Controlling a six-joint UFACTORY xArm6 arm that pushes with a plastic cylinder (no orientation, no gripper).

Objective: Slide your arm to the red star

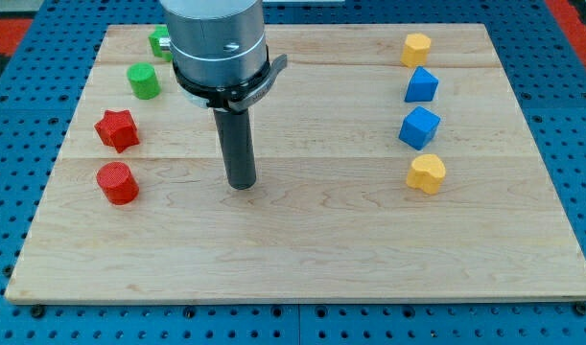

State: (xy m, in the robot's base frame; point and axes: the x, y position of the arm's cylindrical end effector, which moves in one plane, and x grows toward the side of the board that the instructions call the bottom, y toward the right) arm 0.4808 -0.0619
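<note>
Bare board lies between my tip (242, 184) and red star (117, 130) — red cylinder (117, 183) just below.

we have only one view, so nothing is shared between cameras. it looks down at a slant from in front of and above the pale wooden desk (302, 259), facing across it toward its far edge at the view's top. it sits near enough that the desk nearly fills the frame, with its edges converging toward the top; strips of blue perforated base (5, 144) show at the left, right and bottom. our silver arm housing (216, 43) enters from the top, cut off by the frame.
</note>
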